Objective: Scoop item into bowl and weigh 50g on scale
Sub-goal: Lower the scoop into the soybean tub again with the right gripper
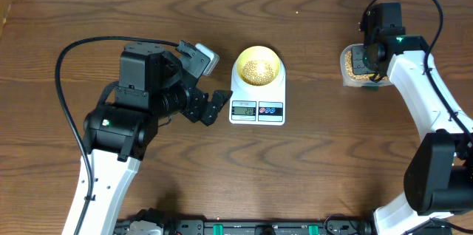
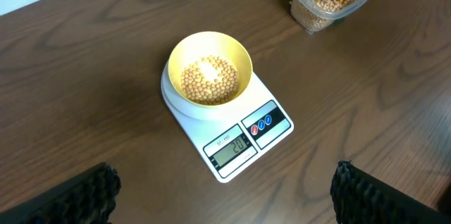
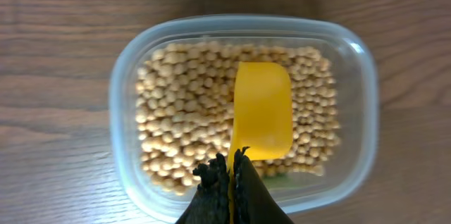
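The pale yellow bowl [image 1: 258, 67] stands on the white scale [image 1: 257, 109] and holds tan beans [image 2: 209, 79]. The display [image 2: 232, 145] reads about 20. The bowl [image 2: 209, 67] and scale [image 2: 246, 143] also show in the left wrist view. My left gripper [image 1: 211, 103] is open and empty, just left of the scale. My right gripper [image 3: 231, 171] is shut on the handle of a yellow scoop [image 3: 262, 110]. The scoop is over the beans [image 3: 184, 120] in the clear tub [image 3: 124, 87].
The clear tub [image 1: 355, 66] of beans sits on the wood table at the right, partly under my right arm. It also shows in the left wrist view [image 2: 325, 2]. Black cables and hardware line the front edge.
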